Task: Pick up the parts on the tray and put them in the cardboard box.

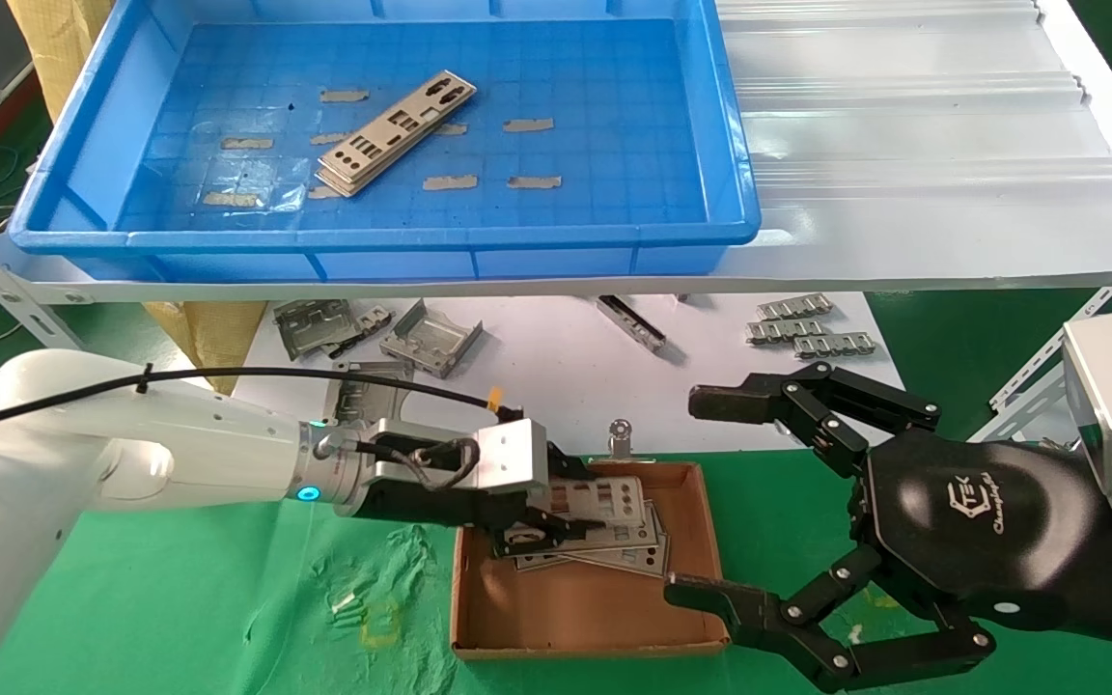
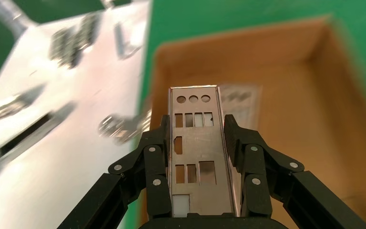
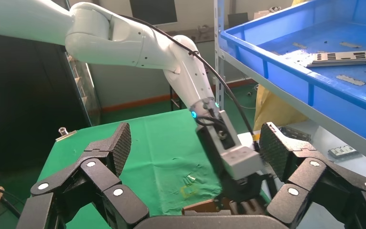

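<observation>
Right gripper (image 1: 710,492): nearest the camera, black, jointed fingers spread wide, nothing held; hovering just right of the cardboard box, over the green cloth.
Green cloth (image 1: 228,598): soft, wrinkled, covering the near table.
Cardboard box (image 1: 575,618): brown, shallow, low-walled, roughly square; near half of the floor bare, far half taken up by stacked plates.
Left gripper (image 2: 198,138): black fingers closed on the long edges of one plate, reaching in over the box's left wall.
Held plate (image 2: 198,152): thin, flat, silver-grey metal, punched with round and square holes; lying lengthwise between the fingers, above the box floor.
Plates in box (image 1: 628,536): same flat punched metal, overlapping, slightly askew.
White sheet (image 1: 556,367): beyond the box, strewn with bent grey brackets (image 1: 430,338) and small ridged strips (image 1: 802,331).
Blue tray (image 1: 83,164): farthest, on a raised white shelf; glossy plastic, grid floor, tan tape bits.
Remaining plates (image 1: 392,130): small diagonal stack, near the tray's centre, well clear of every wall.
</observation>
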{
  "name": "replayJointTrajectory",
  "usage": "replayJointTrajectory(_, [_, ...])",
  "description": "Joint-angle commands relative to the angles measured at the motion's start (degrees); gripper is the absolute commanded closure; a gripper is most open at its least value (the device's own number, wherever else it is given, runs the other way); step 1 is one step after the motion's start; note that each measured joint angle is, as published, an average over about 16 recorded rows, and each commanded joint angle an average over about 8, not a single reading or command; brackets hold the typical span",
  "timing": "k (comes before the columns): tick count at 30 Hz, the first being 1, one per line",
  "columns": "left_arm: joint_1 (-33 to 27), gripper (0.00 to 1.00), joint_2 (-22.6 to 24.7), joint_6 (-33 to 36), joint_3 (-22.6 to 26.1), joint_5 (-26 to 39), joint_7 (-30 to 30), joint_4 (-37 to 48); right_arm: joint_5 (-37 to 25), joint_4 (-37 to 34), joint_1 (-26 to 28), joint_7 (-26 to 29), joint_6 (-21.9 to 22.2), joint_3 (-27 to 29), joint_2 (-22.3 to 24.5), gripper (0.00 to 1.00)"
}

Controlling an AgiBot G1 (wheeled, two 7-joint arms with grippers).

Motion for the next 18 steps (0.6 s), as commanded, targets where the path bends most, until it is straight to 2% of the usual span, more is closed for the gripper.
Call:
replayJointTrajectory(1, [0.52, 0.00, 0.44, -2.85, 0.07, 0.06, 0.92, 0.39, 0.00, 0.00, 0.00, 0.00, 0.00, 0.00, 0.00, 0.00])
replayJointTrajectory(8, [1.97, 0.00, 0.44, -5.10, 0.70, -1.14, 0.01, -1.95, 0.00, 0.00, 0.00, 0.00, 0.00, 0.00, 0.00, 0.00])
replayJointTrajectory(18, [1.05, 0.00, -0.40, 0.25, 1.37, -3.19, -2.37, -2.16, 0.00, 0.00, 0.00, 0.00, 0.00, 0.00, 0.00, 0.00])
